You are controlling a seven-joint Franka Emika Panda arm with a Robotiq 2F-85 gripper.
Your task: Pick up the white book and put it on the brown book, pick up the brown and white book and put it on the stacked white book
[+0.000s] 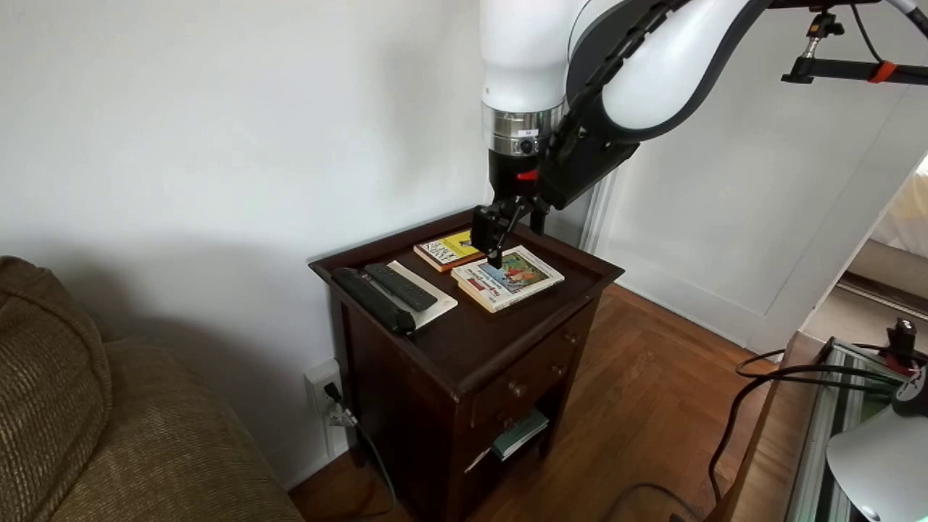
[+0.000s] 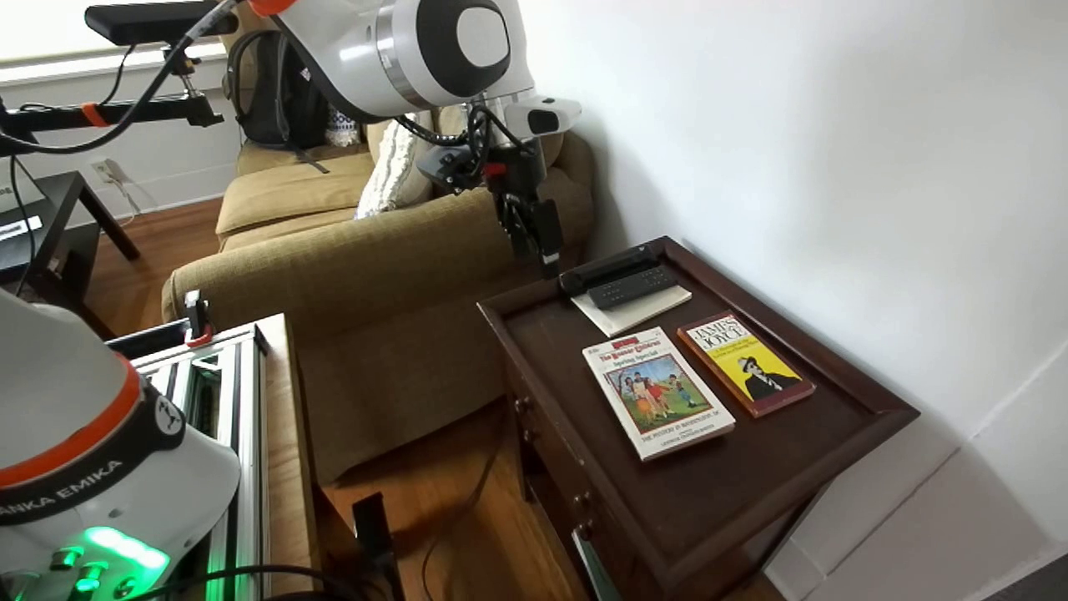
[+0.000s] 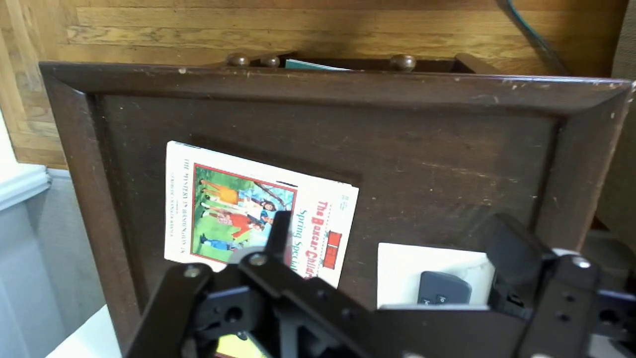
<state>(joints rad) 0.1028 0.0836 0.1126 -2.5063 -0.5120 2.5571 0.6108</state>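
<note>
The white-bordered book (image 2: 655,391) lies flat on the dark wooden cabinet (image 2: 717,492), its cover showing a bright picture of children on green grass beneath the red words "The Boxcar Children". In an exterior view it is left of, and nearer than, the brown-edged book (image 2: 745,363), just beside it but apart; that one carries "James Joyce" on white above a yellow panel with a man in a hat. The gripper (image 3: 390,228) hangs above the cabinet, its fingers spread wide apart. In the wrist view it covers part of the white-bordered book and nearly all of the brown-edged book (only a scrap of yellow peeks out at the bottom). At the far end in an exterior view, a black remote (image 2: 634,288) and a bulkier black slab (image 2: 609,269) hide much of a pale flat thing (image 2: 638,311); whether that is a book, I cannot tell.
</note>
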